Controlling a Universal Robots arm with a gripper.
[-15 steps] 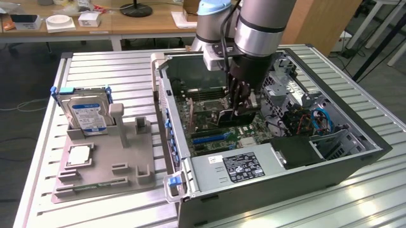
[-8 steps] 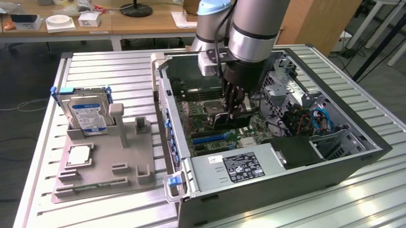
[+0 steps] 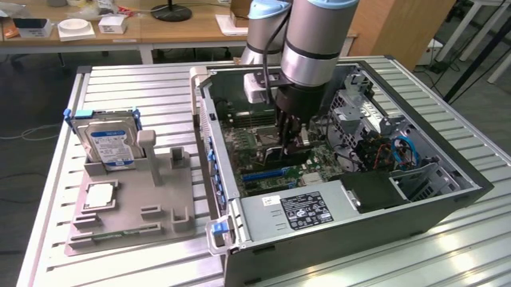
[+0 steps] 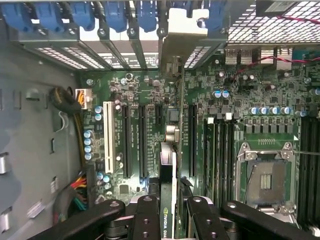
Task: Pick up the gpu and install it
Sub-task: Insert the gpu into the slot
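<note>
Jaws of my gripper (image 4: 170, 207) clamp the gpu (image 4: 168, 160) edge-on, with the motherboard (image 4: 135, 115) slots just beyond them.

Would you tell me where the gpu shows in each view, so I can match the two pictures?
Exterior view: the gpu hangs under the gripper, inside the case.
Wrist view: the gpu stands edge-on in the gripper, over the slots.
Shared landmark: the CPU socket beside it.

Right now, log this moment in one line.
end effector: shut on gpu | gpu: edge-on over motherboard in computer case | seated: cannot tell
</note>
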